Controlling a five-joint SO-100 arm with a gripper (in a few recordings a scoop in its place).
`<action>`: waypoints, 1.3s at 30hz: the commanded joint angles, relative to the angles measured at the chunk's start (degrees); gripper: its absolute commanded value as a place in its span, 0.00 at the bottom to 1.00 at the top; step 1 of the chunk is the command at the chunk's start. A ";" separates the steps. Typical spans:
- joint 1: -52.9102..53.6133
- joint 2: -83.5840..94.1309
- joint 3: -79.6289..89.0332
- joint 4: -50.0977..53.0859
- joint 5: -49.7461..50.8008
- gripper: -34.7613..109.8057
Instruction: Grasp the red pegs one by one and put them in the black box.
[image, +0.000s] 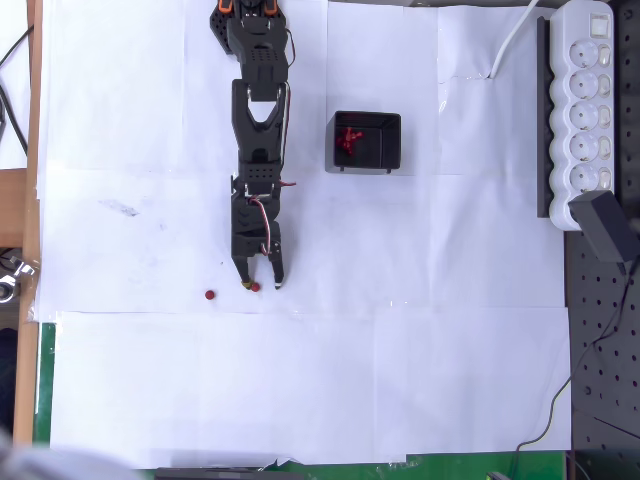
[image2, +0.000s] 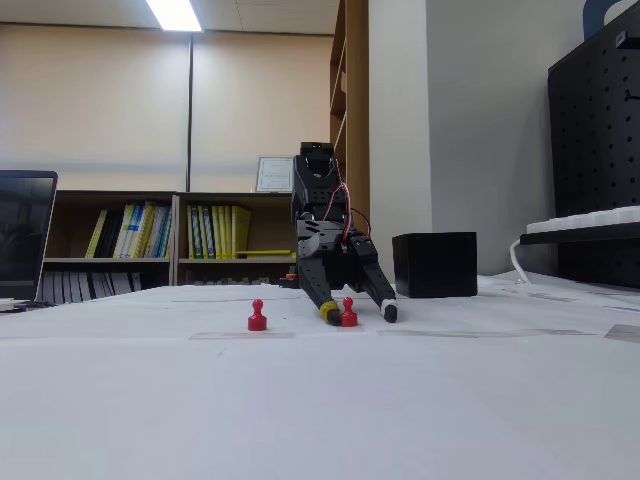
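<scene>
In the overhead view we see the black arm (image: 258, 130) reaching down the white paper sheets (image: 400, 350) from twelve o'clock toward six, its gripper (image: 260, 284) ending a little left of centre. The two fingers stand spread apart, and between their tips, close against the left one, sits one red peg (image: 255, 287). In the fixed view the gripper (image2: 360, 312) reaches down to the paper with its jaws open, and the same peg (image2: 348, 314) stands upright between the fingertips, just beside the yellow-tipped finger (image2: 331, 313) and clear of the white-tipped one (image2: 389, 313). We cannot tell whether the yellow tip touches the peg.

A second peg (image: 209, 295) rests on the paper at nine o'clock from the gripper in the overhead view, a short way off; in the fixed view it (image2: 257, 317) stands upright to the left of the gripper.

The black box (image: 367, 141) lies at about one o'clock from the gripper in the overhead view, well apart from it and just beside the arm's middle section. Inside it we see a cluster of red pegs (image: 347, 139) toward its left half; how many are there is too small to count. In the fixed view the box (image2: 434, 264) shows behind and to the right of the gripper.

A white power strip (image: 588, 95) runs along the three o'clock edge in the overhead view.
</scene>
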 joint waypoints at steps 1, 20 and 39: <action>-0.53 0.09 3.34 -1.58 -0.53 0.33; -0.18 0.18 3.69 -1.85 -0.88 0.24; -0.26 -3.60 3.69 7.21 -1.85 0.24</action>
